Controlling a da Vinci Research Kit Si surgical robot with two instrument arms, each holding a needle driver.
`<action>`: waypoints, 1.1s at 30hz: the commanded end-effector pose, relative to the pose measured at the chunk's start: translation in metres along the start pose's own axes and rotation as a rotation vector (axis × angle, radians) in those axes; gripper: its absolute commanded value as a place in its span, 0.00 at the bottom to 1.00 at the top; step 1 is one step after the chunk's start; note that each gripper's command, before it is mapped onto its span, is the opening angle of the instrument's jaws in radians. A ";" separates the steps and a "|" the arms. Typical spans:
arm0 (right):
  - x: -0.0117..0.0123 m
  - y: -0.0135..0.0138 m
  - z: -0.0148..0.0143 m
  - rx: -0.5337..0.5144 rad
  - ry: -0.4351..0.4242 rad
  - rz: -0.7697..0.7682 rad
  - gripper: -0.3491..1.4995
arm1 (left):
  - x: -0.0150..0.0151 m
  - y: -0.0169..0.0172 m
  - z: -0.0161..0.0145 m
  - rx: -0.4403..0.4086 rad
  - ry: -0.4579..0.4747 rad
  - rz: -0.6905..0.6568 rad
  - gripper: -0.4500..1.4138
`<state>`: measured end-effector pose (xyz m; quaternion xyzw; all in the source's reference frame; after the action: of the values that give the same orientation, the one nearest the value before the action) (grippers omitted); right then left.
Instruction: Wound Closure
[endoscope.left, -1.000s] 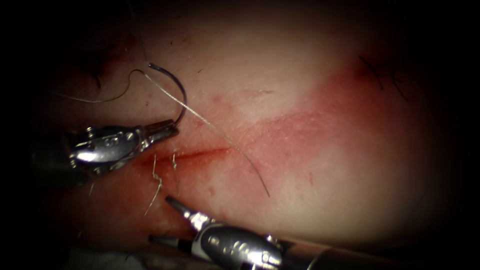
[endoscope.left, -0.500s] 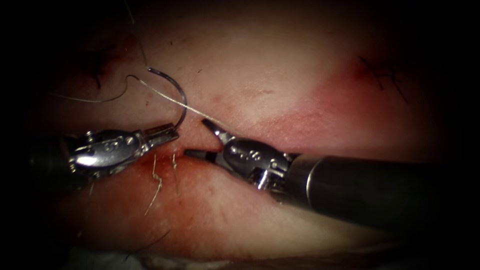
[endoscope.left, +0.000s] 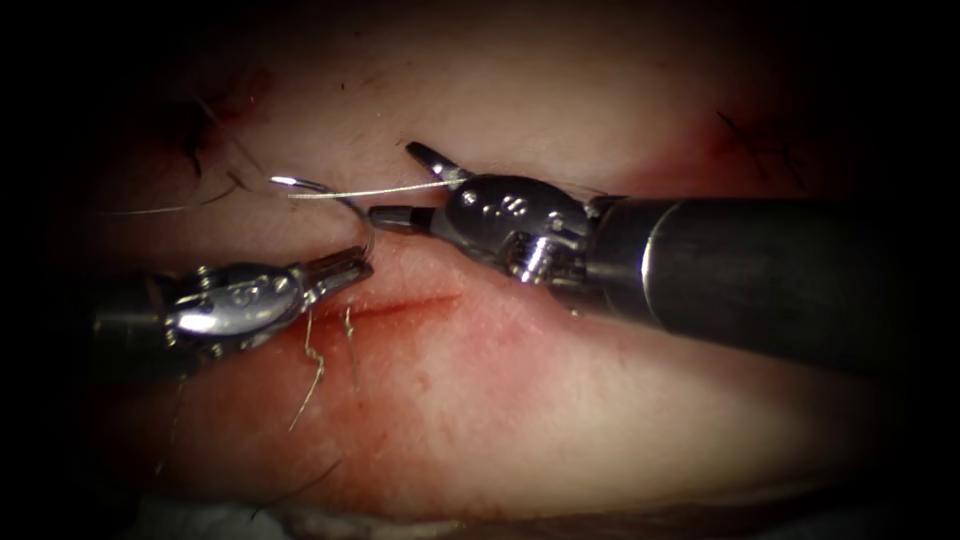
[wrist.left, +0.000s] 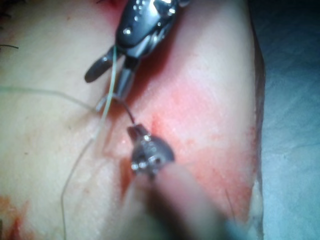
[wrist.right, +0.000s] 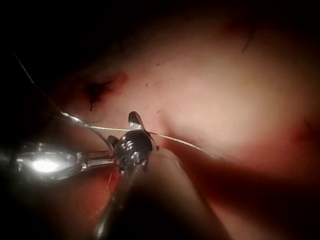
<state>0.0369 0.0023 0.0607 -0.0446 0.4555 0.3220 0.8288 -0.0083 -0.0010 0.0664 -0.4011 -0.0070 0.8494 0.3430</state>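
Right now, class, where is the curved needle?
In the endoscope view the needle is above the cut's left end, clear of the tissue, held near one end by the left gripper, beside the right gripper's open jaws.

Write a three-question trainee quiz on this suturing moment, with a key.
1. True or false: the left pincer holds the needle at one end of its curve.
2. The right pincer is: A open around the thread; B shut on the tissue; C holding the needle.
3. Fill in: the needle is ___ the tissue.

Key: 1 true; 2 A; 3 outside.
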 end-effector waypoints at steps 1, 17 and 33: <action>0.0002 -0.0009 0.0008 0.011 0.000 -0.011 0.84 | -0.0007 0.0003 0.0008 0.002 -0.004 0.001 0.00; 0.0005 -0.0037 0.0021 0.055 -0.025 -0.057 0.84 | -0.0001 0.0009 0.0008 0.009 -0.012 -0.001 0.00; -0.0009 -0.0031 -0.0007 0.150 -0.045 -0.075 0.00 | 0.0028 -0.0009 -0.0011 0.078 0.204 0.044 0.59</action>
<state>0.0366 -0.0008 0.0596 0.0166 0.4564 0.2572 0.8516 -0.0071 0.0019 0.0626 -0.5536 0.0391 0.7650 0.3267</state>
